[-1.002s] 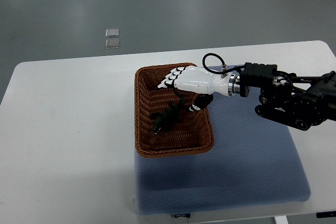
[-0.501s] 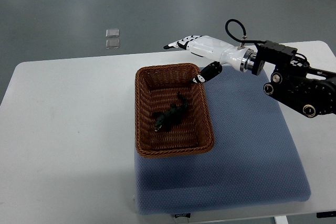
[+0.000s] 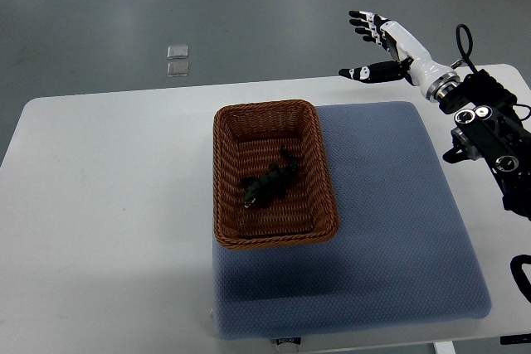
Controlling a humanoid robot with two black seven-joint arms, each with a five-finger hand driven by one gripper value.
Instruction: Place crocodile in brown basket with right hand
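Grey floor lies behind a white table (image 3: 108, 205) that carries a blue mat (image 3: 390, 230) and a brown basket (image 3: 222, 172).
Inside the basket, near its middle, the dark crocodile (image 3: 268, 184) lies flat on the woven bottom, touched by nothing. Well to the right of the basket and beyond its far edge, the right hand (image 3: 383, 47) hangs raised past the table's far edge, fingers (image 3: 365, 22) spread wide and holding nothing. Two small clear squares (image 3: 177, 60) lie on the floor beyond the basket's far left corner.
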